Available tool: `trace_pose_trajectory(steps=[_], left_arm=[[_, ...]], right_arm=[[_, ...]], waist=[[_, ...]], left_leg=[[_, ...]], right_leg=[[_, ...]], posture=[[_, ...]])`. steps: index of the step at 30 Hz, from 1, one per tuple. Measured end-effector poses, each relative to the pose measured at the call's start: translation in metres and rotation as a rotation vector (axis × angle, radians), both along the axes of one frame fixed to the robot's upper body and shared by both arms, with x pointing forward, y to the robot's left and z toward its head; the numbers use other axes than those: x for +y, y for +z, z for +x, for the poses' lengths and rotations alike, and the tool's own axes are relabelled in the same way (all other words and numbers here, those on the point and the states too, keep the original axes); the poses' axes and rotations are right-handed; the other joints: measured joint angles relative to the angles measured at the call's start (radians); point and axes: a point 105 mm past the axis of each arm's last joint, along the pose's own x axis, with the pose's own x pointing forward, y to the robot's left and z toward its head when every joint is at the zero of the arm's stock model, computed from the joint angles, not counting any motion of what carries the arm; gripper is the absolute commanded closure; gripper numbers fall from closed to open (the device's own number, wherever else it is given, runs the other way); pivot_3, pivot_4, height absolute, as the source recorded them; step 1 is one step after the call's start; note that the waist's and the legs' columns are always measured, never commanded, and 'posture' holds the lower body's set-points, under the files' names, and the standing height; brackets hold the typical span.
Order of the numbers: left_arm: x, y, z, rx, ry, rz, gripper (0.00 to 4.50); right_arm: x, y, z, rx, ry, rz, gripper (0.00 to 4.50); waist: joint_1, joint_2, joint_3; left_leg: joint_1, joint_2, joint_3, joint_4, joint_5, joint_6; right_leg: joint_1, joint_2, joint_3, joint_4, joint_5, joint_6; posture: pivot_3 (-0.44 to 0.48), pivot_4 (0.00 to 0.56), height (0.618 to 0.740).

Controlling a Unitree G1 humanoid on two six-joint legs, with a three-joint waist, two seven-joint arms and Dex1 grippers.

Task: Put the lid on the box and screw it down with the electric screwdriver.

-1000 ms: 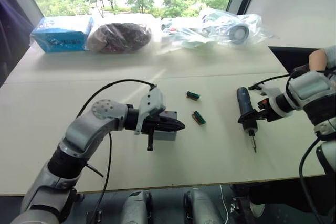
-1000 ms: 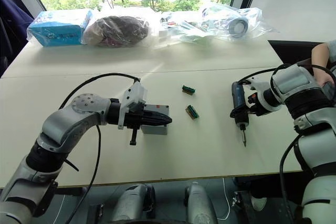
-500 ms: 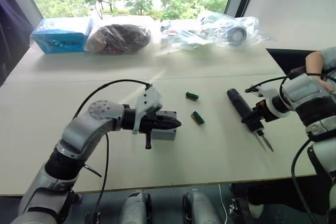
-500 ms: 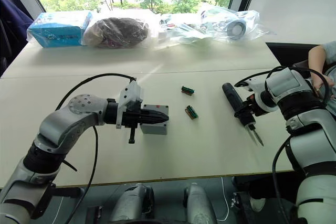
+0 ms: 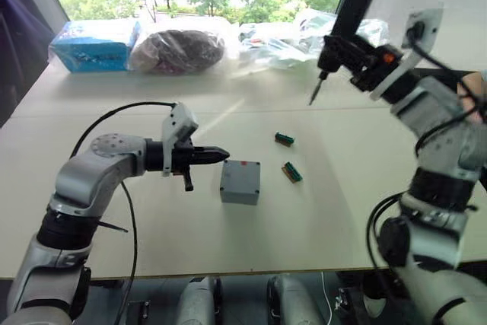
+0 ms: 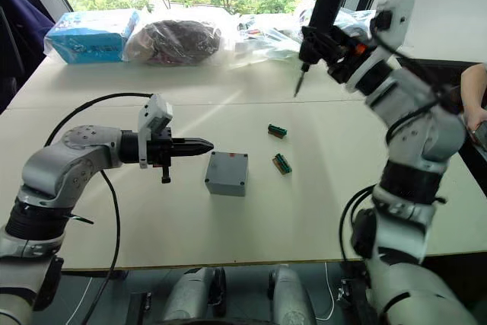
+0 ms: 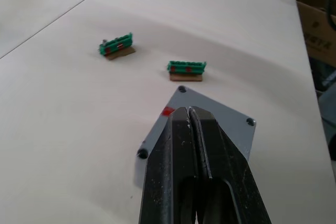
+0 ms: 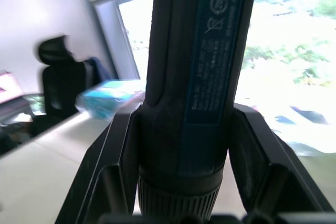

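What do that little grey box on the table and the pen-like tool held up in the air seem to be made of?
The box, closed with its lid, looks like moulded plastic with a matte grey finish: even dull sheen, crisp edges, dark screw points at the corners. The electric screwdriver seems to be plastic, finely textured black with a smooth dark-blue printed panel, and has a thin metal bit.

Two small green-brown parts (image 5: 284, 138) (image 5: 289, 172) are seen lying apart on the pale surface (image 5: 327, 211). Along its far edge, a blue packet (image 5: 93, 46), a dark bagged bundle (image 5: 176, 49) and clear plastic bags (image 5: 268, 43) are lined up.
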Motion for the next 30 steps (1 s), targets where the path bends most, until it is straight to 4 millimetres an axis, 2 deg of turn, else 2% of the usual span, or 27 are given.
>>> trace_pose_trajectory(steps=[1,5,10,19,30], left_arm=[[0.000,-0.001,0.000,0.003,0.005,0.000,4.50],[-0.002,-0.006,0.000,0.014,0.004,0.017,4.50],[-0.011,-0.025,-0.004,0.018,-0.037,0.082,4.50],[-0.025,-0.040,-0.001,-0.007,-0.091,0.114,4.50],[-0.029,-0.042,0.000,-0.041,-0.111,0.123,4.50]], right_arm=[[0.008,-0.008,-0.004,0.012,0.009,-0.004,2.66],[0.044,-0.033,-0.019,0.025,0.060,0.012,2.66],[0.067,-0.050,-0.032,-0.001,0.089,-0.061,2.66],[0.077,-0.075,-0.038,-0.008,0.069,-0.135,2.66],[0.075,-0.083,-0.033,-0.054,0.022,-0.206,2.66]], waist=[[0.000,0.000,0.000],[-0.002,0.000,0.000],[-0.004,0.000,0.000],[-0.006,0.000,0.000],[-0.005,0.000,0.000]], left_leg=[[0.000,0.000,0.000,0.000,-0.003,0.005],[0.001,0.000,-0.001,0.001,-0.003,0.005],[0.001,0.000,-0.001,0.000,-0.003,0.005],[0.002,0.000,-0.001,0.000,-0.003,0.005],[0.002,0.000,-0.001,0.000,-0.003,0.005]], right_leg=[[0.000,0.000,0.000,-0.001,0.001,0.000],[0.001,0.000,0.000,0.000,0.001,-0.001],[0.001,0.001,0.000,0.000,0.001,-0.001],[0.001,0.002,0.000,0.000,0.001,-0.001],[0.002,0.002,0.000,0.000,0.001,-0.001]], posture=[[0.000,0.150,0.740],[0.000,0.150,0.740],[0.000,0.150,0.740],[0.000,0.150,0.740],[0.000,0.150,0.740]])
